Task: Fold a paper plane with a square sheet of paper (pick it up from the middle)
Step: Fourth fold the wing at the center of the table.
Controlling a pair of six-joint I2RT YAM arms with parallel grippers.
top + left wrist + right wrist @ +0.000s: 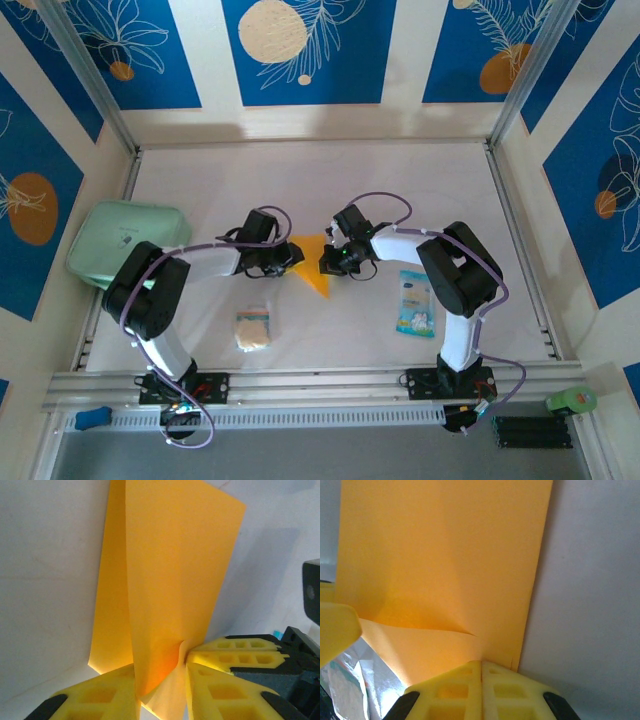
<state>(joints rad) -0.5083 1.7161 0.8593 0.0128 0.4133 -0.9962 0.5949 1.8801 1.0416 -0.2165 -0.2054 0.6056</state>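
Surface: white table [320,180], walled by blue floral panels.
Sheet: the orange-yellow square sheet of paper [312,265] is seen partly folded and raised at mid-table, between both grippers.
Left gripper [160,669]: closing on a fold of the sheet.
Right gripper [481,664]: pinched tight on the sheet's edge.
Writing: print on the blue-white packet [414,303] cannot be read.
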